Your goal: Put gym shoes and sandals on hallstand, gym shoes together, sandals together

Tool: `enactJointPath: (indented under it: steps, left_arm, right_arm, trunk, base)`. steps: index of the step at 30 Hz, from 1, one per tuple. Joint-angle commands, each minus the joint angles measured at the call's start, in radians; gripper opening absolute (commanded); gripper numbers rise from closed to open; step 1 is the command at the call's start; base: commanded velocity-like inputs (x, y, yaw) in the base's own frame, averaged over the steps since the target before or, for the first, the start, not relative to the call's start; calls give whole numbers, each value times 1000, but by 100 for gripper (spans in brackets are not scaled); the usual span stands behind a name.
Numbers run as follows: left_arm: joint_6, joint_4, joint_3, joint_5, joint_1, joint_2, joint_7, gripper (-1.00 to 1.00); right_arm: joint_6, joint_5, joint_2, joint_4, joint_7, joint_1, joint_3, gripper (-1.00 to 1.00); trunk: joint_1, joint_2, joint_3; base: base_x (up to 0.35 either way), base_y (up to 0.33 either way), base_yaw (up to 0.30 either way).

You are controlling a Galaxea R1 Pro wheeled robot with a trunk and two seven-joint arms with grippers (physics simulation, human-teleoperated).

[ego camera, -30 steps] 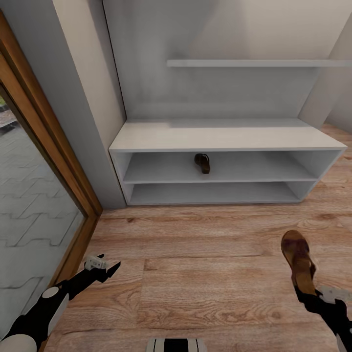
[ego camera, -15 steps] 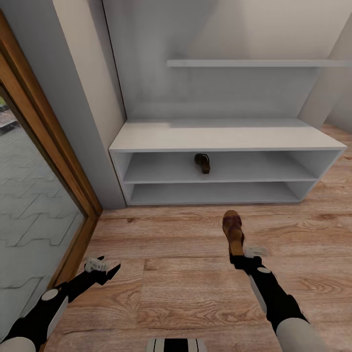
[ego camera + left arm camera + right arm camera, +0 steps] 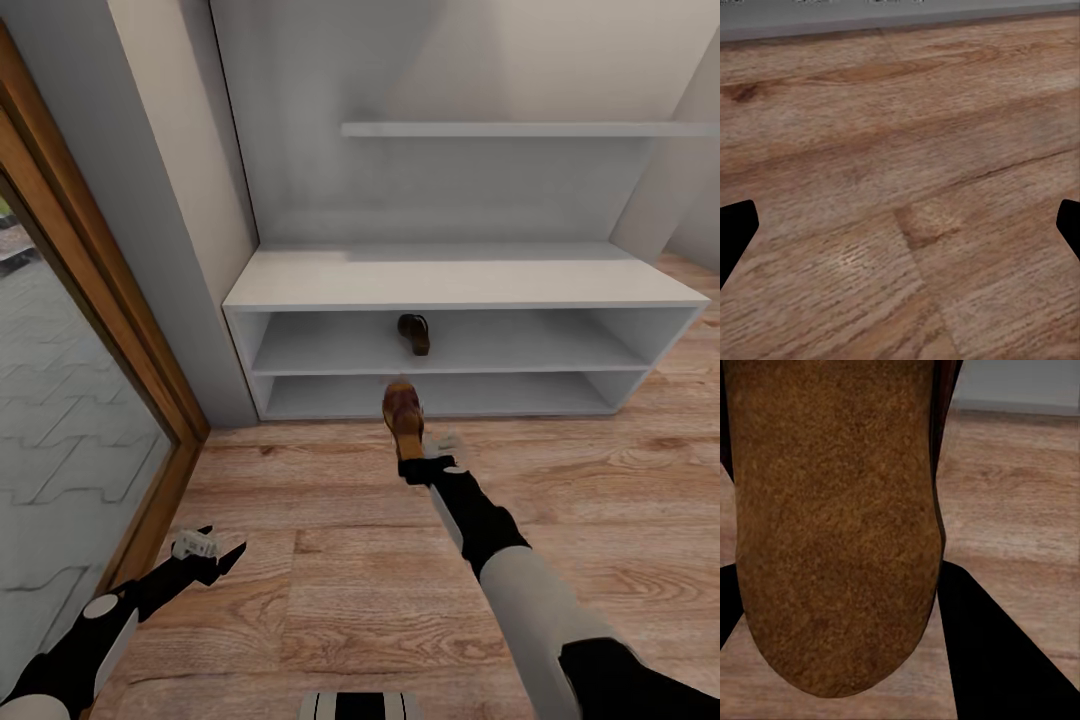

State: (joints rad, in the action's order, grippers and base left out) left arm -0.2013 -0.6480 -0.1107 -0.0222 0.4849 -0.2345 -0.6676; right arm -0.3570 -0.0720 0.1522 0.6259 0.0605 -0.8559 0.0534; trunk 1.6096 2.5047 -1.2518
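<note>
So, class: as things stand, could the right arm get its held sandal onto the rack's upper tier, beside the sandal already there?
Probably yes: the right gripper holds the sandal just before the hallstand, whose tier front is open beside the shelved sandal.

The right arm sweeps from the lower right corner of the head view toward the hallstand (image 3: pixel 300 290), carrying a brown sandal (image 3: pixel 403 413) clamped at the heel in the right gripper (image 3: pixel 418 468). A second ago the sandal hung over the floor at far right; now its toe reaches the front edge of the lower tier, below the sandal on the shelf (image 3: pixel 414 334).
</note>
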Motion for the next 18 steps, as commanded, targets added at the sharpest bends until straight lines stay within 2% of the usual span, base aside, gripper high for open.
enactJointPath:
  steps: [1, 4, 7, 12, 14, 18]
  left_arm:
    - [-10, 2, -2, -2, 0, 0, -6, 100]
    - [-17, 1, 3, -2, -8, 0, -6, 100]
    - [-22, 0, 7, -2, -11, 4, -32, 100]
    - [-24, -2, 8, -1, -12, 8, -141, 100]
    - [-25, -3, 8, 0, -12, 9, -168, 100]
    - [-26, -4, 11, 5, -12, 10, -181, 100]
  right_arm:
    - [-24, -7, 10, -3, 5, -33, 18, -100]
    - [-32, -5, 16, -15, 5, -58, 25, -100]
    - [-33, -4, 17, -30, 3, -66, 28, -100]
    - [-29, -3, 14, -73, -3, -67, 28, -100]
    - [-28, -3, 14, -80, -5, -67, 29, -100]
    - [-28, -3, 13, -83, -6, -68, 28, -100]
  trunk:
    - [0, 0, -1]
    - [0, 0, -1]
    - [0, 0, -1]
    - [0, 0, -1]
    - [0, 0, -1]
    - [0, 0, -1]
  base:
    - [0, 0, 0]
    - [0, 0, 0]
    - [0, 0, 0]
    - [0, 0, 0]
    - [0, 0, 0]
    - [0, 0, 0]
